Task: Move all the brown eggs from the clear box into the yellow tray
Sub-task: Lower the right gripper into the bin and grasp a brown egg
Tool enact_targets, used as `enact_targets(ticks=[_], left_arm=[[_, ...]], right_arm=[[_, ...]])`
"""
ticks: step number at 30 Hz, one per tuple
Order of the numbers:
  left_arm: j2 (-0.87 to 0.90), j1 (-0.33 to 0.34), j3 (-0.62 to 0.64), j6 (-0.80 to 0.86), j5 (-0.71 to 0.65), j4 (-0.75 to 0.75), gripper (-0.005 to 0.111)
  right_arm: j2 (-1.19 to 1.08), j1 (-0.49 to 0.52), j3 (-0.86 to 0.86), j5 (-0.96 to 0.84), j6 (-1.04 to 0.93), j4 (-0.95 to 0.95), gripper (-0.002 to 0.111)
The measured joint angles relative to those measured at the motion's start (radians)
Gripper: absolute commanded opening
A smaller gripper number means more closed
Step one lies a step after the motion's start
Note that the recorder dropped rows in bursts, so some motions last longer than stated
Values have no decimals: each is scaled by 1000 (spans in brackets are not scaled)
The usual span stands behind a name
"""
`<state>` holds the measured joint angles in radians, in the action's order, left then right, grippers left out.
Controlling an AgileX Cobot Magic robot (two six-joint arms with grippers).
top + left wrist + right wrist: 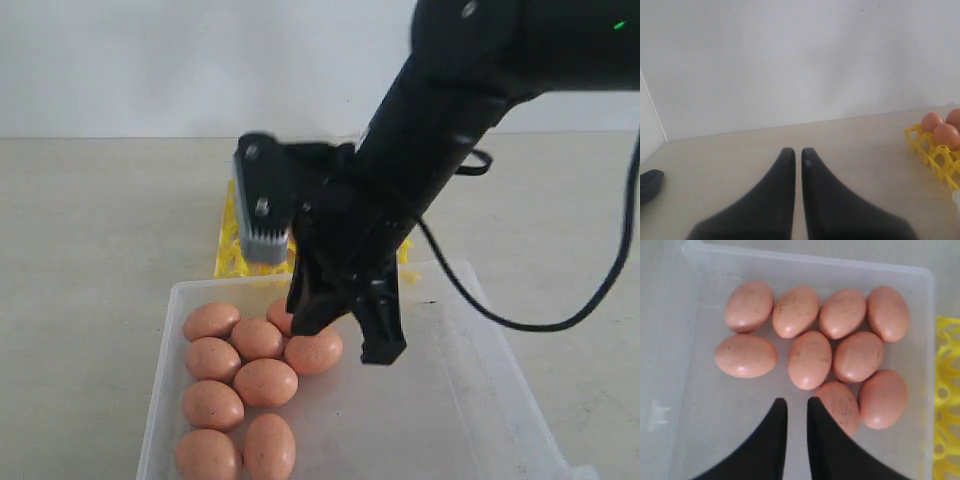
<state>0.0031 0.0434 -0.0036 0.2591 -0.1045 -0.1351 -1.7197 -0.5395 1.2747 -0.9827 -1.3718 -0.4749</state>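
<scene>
Several brown eggs (809,359) lie packed together in the clear box (805,261), on the left of it in the exterior view (265,381). My right gripper (797,401) hangs well above the box (480,400), open only a narrow gap, with nothing between its fingers. One finger stands well above the nearest egg (842,405); in the exterior view the right gripper (345,340) lines up with the egg (313,352). The yellow tray (232,250) sits behind the box, mostly hidden by the arm. My left gripper (796,150) is shut and empty over bare table, with the tray (935,155) holding eggs (945,136) off to one side.
The right arm and its cable (560,315) cross above the box's right half. A grey block (262,210) on the arm hangs over the tray. A dark object (650,182) lies on the table at the edge of the left wrist view. A white wall stands behind.
</scene>
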Motion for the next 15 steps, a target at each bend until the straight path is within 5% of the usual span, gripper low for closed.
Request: enact_targets(ticks=[5, 15], left_arm=[[0, 0, 0, 0, 0, 0, 4], [0, 0, 0, 0, 0, 0, 4]], right_arm=[[-129, -55, 0, 30, -26, 153, 48], [-191, -59, 0, 157, -22, 197, 49]])
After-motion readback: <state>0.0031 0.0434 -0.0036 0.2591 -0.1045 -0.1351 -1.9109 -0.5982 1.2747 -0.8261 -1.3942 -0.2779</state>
